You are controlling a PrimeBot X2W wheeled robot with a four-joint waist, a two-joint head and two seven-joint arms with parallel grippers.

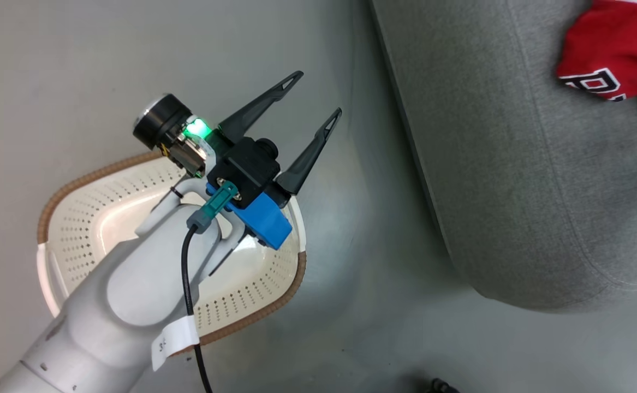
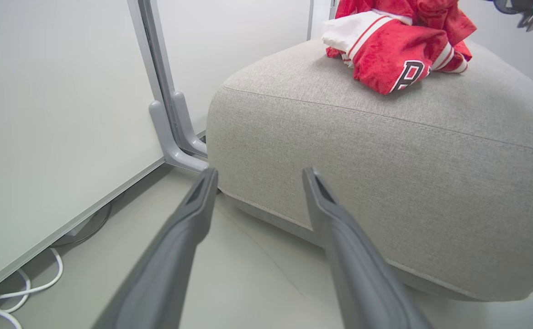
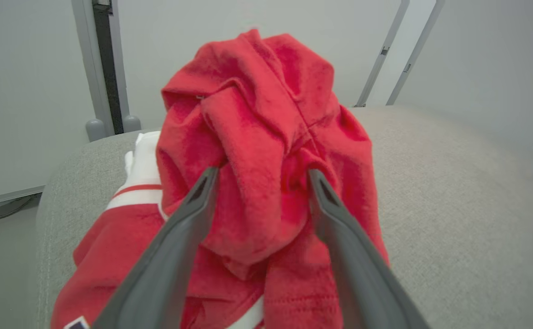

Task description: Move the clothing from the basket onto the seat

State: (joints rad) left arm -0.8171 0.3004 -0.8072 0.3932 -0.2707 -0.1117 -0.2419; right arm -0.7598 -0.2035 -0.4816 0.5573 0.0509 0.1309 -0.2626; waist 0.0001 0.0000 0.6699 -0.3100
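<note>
Pale grey floor (image 1: 378,327) runs up to the seat (image 1: 515,164), where the clothing (image 3: 257,114) lies heaped. The right gripper (image 3: 261,172) stands spread, fingers either side of the top fold, the pile straight ahead and close against them. The left gripper (image 1: 319,92), spread and holding nothing, hangs over the basket (image 1: 78,218), well apart. The right arm likely needs to back straight out.

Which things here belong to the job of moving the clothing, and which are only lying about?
For the job: clothing, basket, seat.
Only lying about: white cable on the floor, grey partition foot.
</note>
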